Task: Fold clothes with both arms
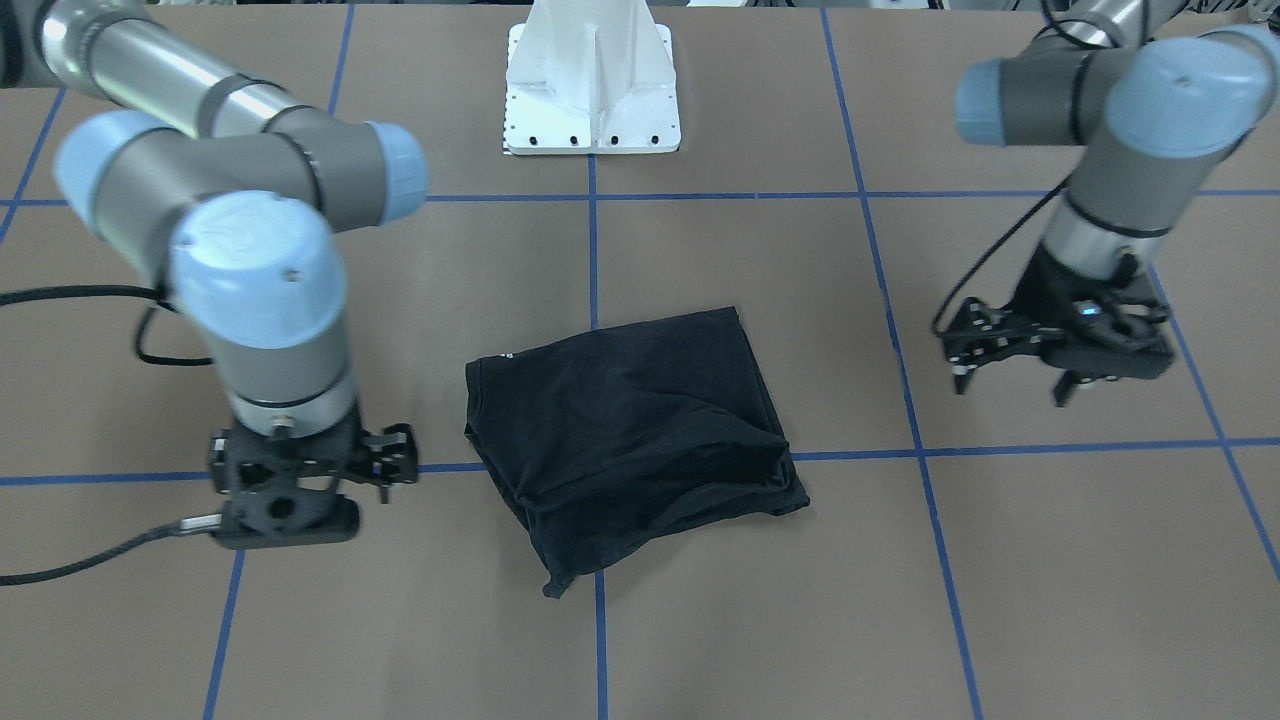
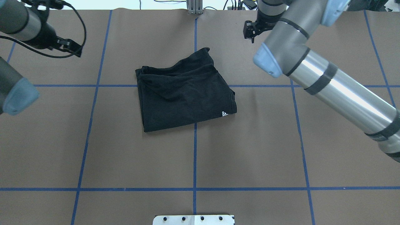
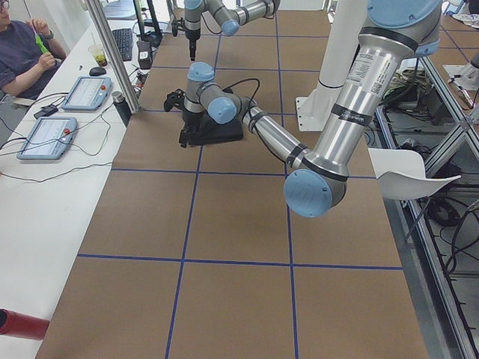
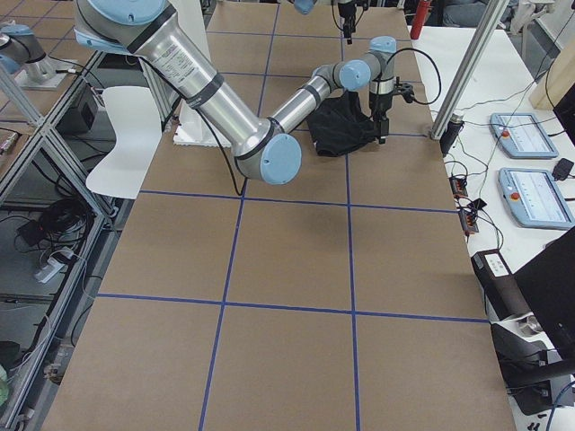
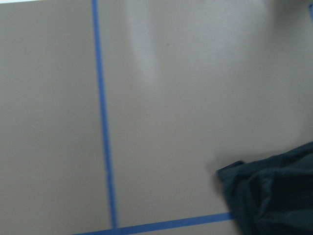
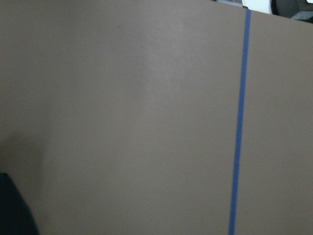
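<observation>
The black T-shirt lies folded into a rumpled, roughly rectangular bundle at the middle of the desk, over the crossing of two blue tape lines — a small bit of white logo shows at its near corner on the robot's right side. Neither claw touches it. The left claw hangs over bare desk well to one side of the shirt, its fingers spread apart with nothing between them. The right claw points straight down on the opposite side, near the shirt but apart from it; its fingers are spread apart too. The left wrist view catches one corner of the shirt at its lower right — the rest there is bare desk and tape. The white pedestal stands beyond the shirt, on the robot's side
</observation>
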{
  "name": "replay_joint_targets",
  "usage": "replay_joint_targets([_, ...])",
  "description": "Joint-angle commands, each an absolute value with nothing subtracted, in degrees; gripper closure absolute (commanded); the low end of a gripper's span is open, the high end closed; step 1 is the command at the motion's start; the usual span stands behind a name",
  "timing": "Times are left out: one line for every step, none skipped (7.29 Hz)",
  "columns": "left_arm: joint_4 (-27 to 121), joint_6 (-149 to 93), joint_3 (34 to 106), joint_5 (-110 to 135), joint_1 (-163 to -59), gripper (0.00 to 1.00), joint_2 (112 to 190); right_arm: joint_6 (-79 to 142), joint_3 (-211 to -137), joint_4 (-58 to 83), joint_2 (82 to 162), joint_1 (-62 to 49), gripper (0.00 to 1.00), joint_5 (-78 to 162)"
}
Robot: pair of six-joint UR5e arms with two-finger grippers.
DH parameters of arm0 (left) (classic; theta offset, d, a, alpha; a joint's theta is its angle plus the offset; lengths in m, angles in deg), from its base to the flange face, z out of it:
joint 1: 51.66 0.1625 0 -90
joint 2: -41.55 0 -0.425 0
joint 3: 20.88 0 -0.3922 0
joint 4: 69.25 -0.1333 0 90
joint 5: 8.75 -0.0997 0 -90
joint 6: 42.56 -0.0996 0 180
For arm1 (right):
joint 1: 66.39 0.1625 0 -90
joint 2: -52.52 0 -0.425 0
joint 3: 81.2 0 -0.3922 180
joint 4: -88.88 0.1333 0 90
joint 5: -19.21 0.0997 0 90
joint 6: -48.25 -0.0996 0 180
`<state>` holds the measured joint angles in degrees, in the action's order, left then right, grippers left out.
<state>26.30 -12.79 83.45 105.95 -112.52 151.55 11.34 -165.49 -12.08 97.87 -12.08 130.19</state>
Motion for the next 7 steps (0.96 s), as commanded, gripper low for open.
replay_joint_targets([25.1, -28.8, 84.7, 115.6, -124.4, 0.00, 142.5, 22.5, -175.5, -12.3, 112.1, -5.7, 0.01, 135.8])
replay_joint_targets([25.1, -32.3, 84.4, 123.3, -130.9, 0.00, 137.1, 26.5, -177.5, -12.4, 116.2, -2.2, 0.01, 139.7])
replay_joint_targets([25.2, -32.9, 84.5, 129.0, -133.9, 0.00, 131.7, 31.5, -179.0, -12.3, 120.9, 1.0, 0.01, 142.2])
replay_joint_targets([25.1, -32.9, 82.9, 130.3, -134.2, 0.00, 129.1, 36.3, -179.8, -12.3, 124.8, 4.4, 0.01, 144.0])
replay_joint_targets([25.0, -34.4, 82.8, 130.3, -136.9, 0.00, 128.5, 40.6, -180.0, -12.3, 128.3, 7.2, 0.01, 146.0])
replay_joint_targets([25.1, -35.2, 82.2, 130.2, -137.2, 0.00, 125.3, 44.5, -181.0, -11.1, 132.5, 9.9, 0.00, 147.7])
replay_joint_targets([25.0, -41.3, 82.1, 130.2, -137.4, 0.00, 122.8, 45.0, -181.7, -8.3, 136.8, 11.8, 0.01, 148.9])
